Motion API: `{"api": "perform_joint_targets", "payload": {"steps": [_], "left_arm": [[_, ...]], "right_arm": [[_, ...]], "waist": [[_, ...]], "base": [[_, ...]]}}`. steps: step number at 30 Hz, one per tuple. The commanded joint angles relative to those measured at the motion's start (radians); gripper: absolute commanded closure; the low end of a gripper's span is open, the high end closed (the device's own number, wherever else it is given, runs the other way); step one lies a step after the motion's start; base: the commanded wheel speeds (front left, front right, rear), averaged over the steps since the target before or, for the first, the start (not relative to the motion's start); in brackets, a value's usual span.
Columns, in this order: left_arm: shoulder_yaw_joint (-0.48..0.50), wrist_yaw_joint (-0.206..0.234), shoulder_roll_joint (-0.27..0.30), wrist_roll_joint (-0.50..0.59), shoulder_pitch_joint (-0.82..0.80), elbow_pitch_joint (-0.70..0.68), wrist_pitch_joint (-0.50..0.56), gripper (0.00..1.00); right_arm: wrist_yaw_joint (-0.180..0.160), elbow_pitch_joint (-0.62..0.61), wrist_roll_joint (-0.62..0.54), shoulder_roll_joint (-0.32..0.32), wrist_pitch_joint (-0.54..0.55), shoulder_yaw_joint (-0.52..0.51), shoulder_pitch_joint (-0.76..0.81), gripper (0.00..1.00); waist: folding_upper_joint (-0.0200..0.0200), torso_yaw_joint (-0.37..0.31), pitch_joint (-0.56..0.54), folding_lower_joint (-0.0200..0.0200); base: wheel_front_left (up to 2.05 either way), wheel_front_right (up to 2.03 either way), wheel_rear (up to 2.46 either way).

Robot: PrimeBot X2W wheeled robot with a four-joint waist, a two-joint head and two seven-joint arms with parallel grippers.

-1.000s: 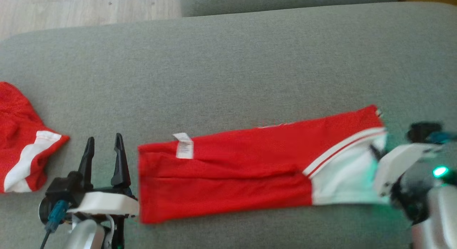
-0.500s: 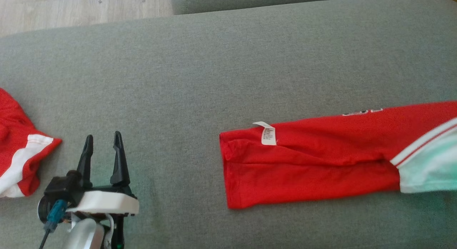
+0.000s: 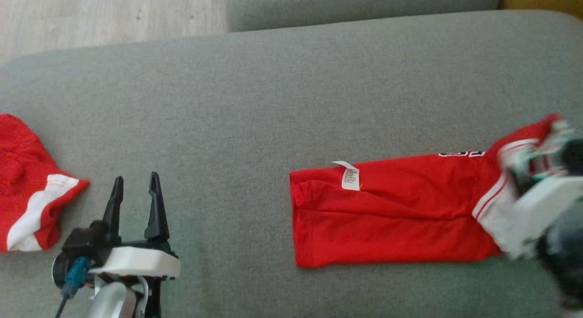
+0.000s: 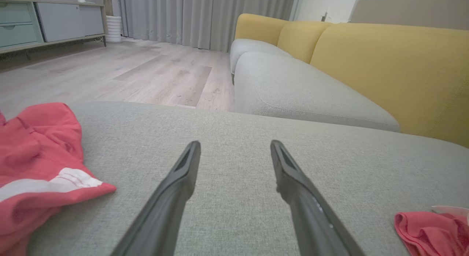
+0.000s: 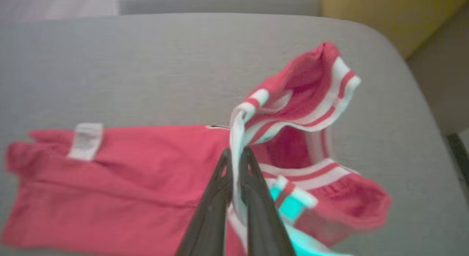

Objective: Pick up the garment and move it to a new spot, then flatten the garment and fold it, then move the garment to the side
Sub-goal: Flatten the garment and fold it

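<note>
The right gripper (image 5: 236, 153) is pinched shut on the white-striped end (image 5: 236, 133) of the red garment (image 3: 391, 217), holding it raised. The garment's long axis runs left to right across the grey sofa cushion (image 3: 273, 104). The left gripper (image 3: 136, 179) hovers well apart, spread and empty.

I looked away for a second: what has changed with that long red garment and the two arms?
The red garment has been dragged across the grey cushion toward the robot's right. The right gripper, shut on its white-striped end, has lifted and bunched that end, which lay flat before. The left gripper stays open and idle, and the other red garment at the left has not moved.
</note>
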Motion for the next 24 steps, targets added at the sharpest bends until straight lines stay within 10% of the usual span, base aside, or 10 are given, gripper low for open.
{"api": "perform_joint_targets", "payload": {"steps": [1,10,20,21,22,24], "left_arm": [[0.031,0.002,0.017,0.004,-0.017,-0.024,-0.011,0.0],[0.014,-0.003,0.018,0.002,-0.013,-0.023,-0.007,0.0],[-0.022,-0.02,0.0,0.006,-0.047,-0.005,-0.001,0.0],[-0.023,-0.021,-0.001,0.005,-0.048,-0.002,-0.001,0.0],[-0.023,-0.022,-0.001,0.005,-0.05,0.001,-0.002,0.0],[-0.022,-0.022,-0.002,0.003,-0.05,0.006,-0.003,0.0]], "right_arm": [[0.007,-0.055,0.007,-0.008,0.008,0.042,-0.006,1.0],[0.007,0.034,0.073,0.071,-0.067,0.45,-0.088,1.0],[0.007,0.347,0.108,0.098,-0.136,0.611,-0.222,1.0],[0.007,0.359,0.112,0.099,-0.136,0.618,-0.224,0.74],[0.007,0.366,0.12,0.099,-0.139,0.622,-0.226,0.0],[0.007,0.36,0.148,0.099,-0.158,0.624,-0.228,0.0]], "waist": [[0.0,0.005,-0.009,0.0],[0.0,0.012,-0.026,0.0],[0.0,0.079,-0.008,0.0],[0.0,0.083,-0.006,0.0],[0.0,0.086,-0.005,0.0],[0.0,0.088,-0.004,0.0]], "base": [[0.0,0.0,0.0],[0.0,0.0,0.0],[0.0,0.0,0.0],[0.0,0.0,0.0],[0.0,0.0,0.0],[0.0,0.0,0.0]]}}
